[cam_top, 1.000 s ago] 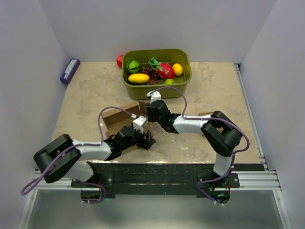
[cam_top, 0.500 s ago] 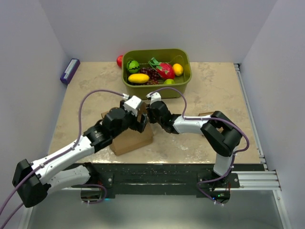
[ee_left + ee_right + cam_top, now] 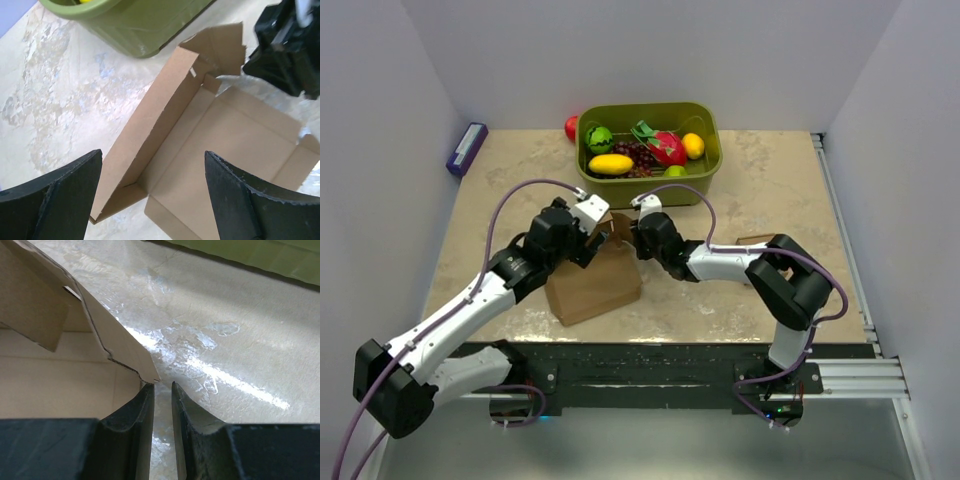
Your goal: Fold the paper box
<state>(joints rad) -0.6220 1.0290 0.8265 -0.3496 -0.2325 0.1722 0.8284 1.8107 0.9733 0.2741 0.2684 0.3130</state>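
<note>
Creased brown paper box (image 3: 235, 140), left end effector (image 3: 152, 157) open, right end effector (image 3: 160, 386) nearly closed

Paper box (image 3: 595, 288) plain brown — table (image 3: 770, 190) beige, marbled grey; bin (image 3: 712, 160) olive green — block (image 3: 467, 148) violet.

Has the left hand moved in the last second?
Yes: the left hand moved from the near table edge toward the green bin, now above the paper box.
</note>
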